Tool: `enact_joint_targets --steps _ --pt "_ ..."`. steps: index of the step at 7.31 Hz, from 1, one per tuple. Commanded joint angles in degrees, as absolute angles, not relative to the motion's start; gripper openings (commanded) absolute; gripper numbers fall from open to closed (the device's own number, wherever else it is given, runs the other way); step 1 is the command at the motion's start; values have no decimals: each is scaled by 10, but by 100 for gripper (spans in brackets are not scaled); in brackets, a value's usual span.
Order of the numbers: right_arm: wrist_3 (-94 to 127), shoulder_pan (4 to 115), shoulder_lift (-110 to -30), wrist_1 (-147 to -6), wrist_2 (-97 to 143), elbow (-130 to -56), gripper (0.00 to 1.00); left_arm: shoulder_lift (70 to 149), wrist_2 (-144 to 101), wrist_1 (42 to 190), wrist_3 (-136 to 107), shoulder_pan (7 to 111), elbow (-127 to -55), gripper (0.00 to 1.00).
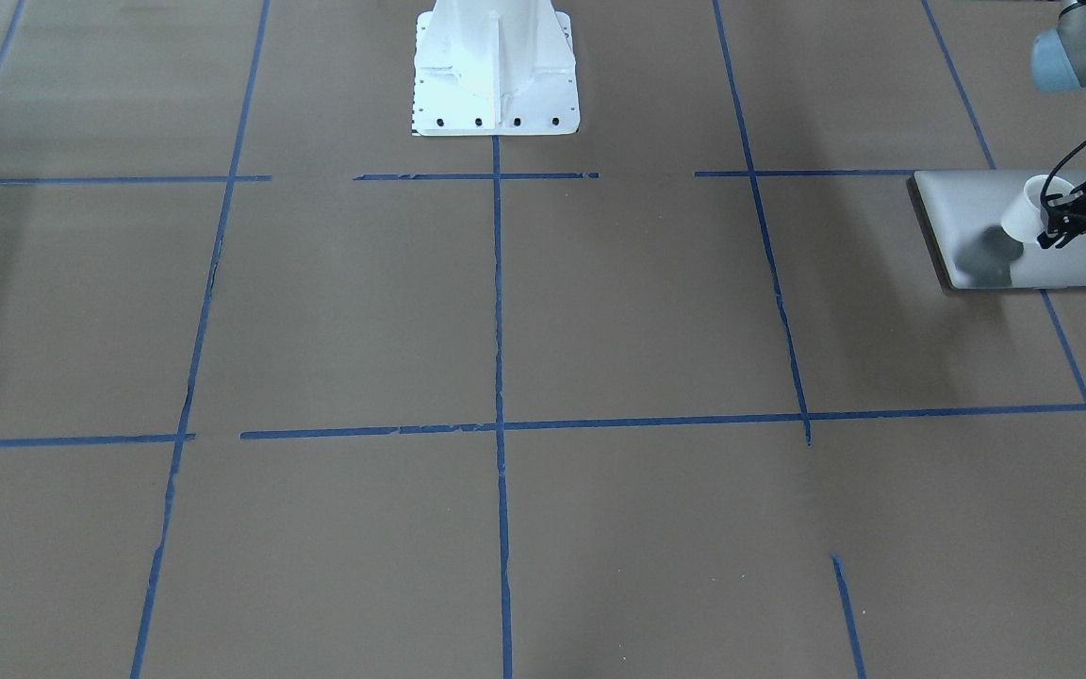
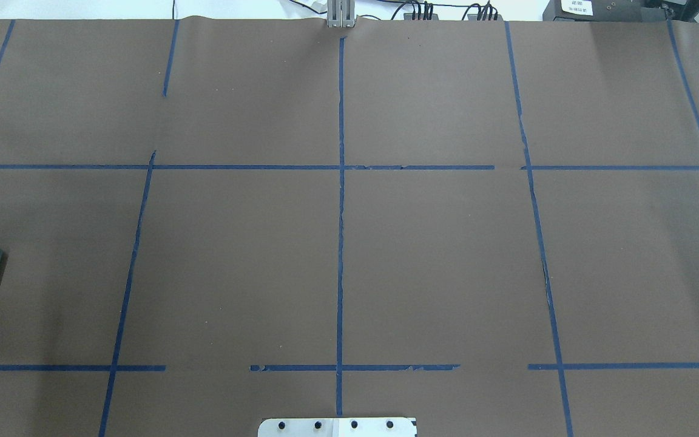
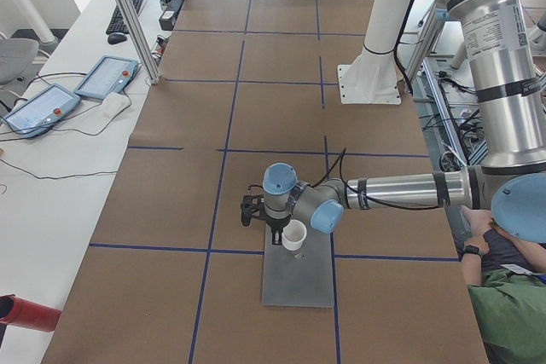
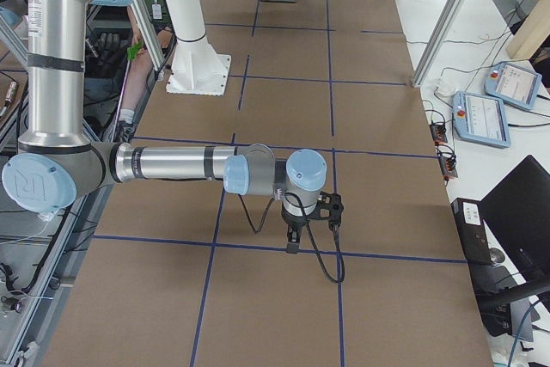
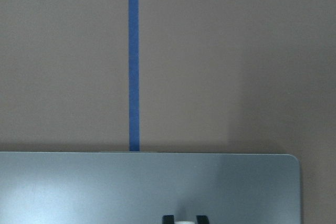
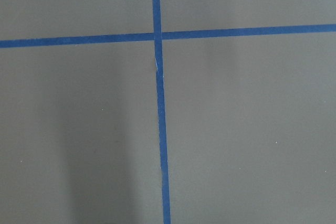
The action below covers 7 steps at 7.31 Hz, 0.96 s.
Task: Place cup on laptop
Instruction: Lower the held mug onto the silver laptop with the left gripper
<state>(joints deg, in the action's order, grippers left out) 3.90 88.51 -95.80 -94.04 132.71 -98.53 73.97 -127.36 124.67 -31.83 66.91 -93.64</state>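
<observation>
Left tool (image 1: 1057, 222) grips cup (image 1: 1024, 219) by rim, seemingly just above laptop (image 1: 958, 203), left end of desk (image 1: 600, 311). Placing step; next: lower straight, seat base, release. Right tool (image 4: 296, 238): empty; open or closed, cannot tell.

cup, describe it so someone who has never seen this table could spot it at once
Start at the brown table with blue tape lines and find the silver-grey laptop at the robot's left end. The cup is over its lid, pinched by the left gripper. It is the only small white thing there, tapered with a wide round rim.
</observation>
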Motion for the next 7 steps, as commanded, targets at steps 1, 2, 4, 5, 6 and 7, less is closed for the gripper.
enact_joint_targets --steps 1,2,4,5,6,7 --pt "39 885 -958 -940 1327 -985 100 740 -1273 1252 -315 675 -915 0" --pt "39 885 -958 -940 1326 -985 100 740 -1274 1251 -305 675 -915 0" --pt "39 885 -958 -940 1327 -985 100 744 -1277 1249 -283 675 -898 31" --pt "40 885 -958 -940 1327 -985 100 746 -1277 1248 -266 675 -896 56" --pt "39 885 -958 -940 1327 -985 100 746 -1280 1247 -265 677 -900 98" --pt "40 885 -958 -940 1327 -985 100 747 -1280 1245 -265 685 -902 100"
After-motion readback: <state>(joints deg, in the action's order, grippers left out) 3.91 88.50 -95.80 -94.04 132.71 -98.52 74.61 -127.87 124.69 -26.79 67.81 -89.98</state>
